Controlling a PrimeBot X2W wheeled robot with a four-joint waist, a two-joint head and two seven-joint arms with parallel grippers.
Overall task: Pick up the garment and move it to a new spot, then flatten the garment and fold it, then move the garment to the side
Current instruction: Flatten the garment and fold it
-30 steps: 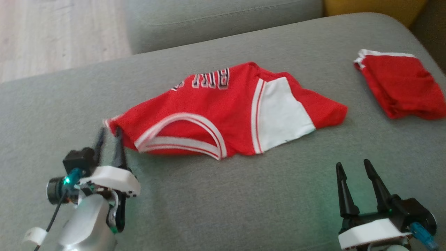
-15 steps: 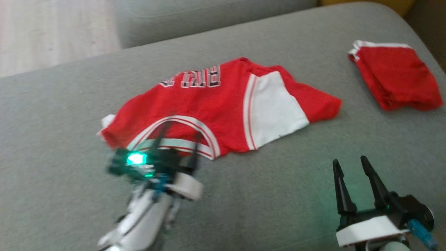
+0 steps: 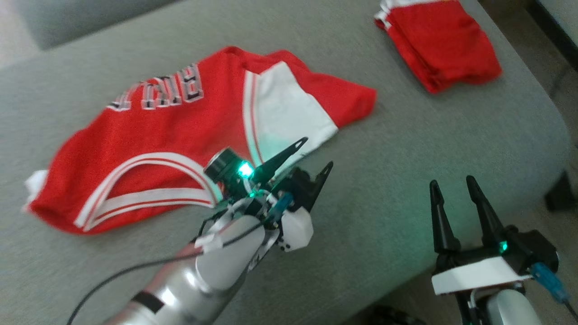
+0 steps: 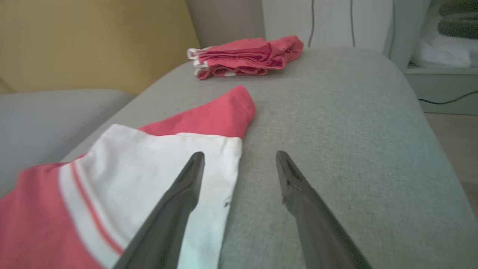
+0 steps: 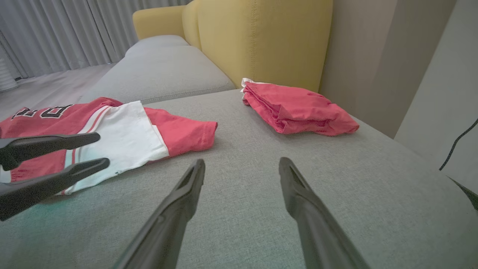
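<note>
Left pincer (image 3: pixel 319 151) and right pincer (image 3: pixel 451 180) gape empty over grey sofa cushion (image 3: pixel 406 135), yellow backrest (image 5: pixel 261 37) behind.

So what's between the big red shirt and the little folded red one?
Nothing but bare grey sofa cushion. The head view shows that gap between the red shirt and the folded red one, and the right wrist view does too.

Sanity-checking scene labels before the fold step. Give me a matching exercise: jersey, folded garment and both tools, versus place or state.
1. red jersey
2. folded red garment
3. left tool
4. right tool

a. open, over bare grey cushion
b. stacked at the cushion's far right
c. spread out, lettering showing
d. open, at the jersey's edge

Pairs: 1-c, 2-b, 3-d, 4-a
</note>
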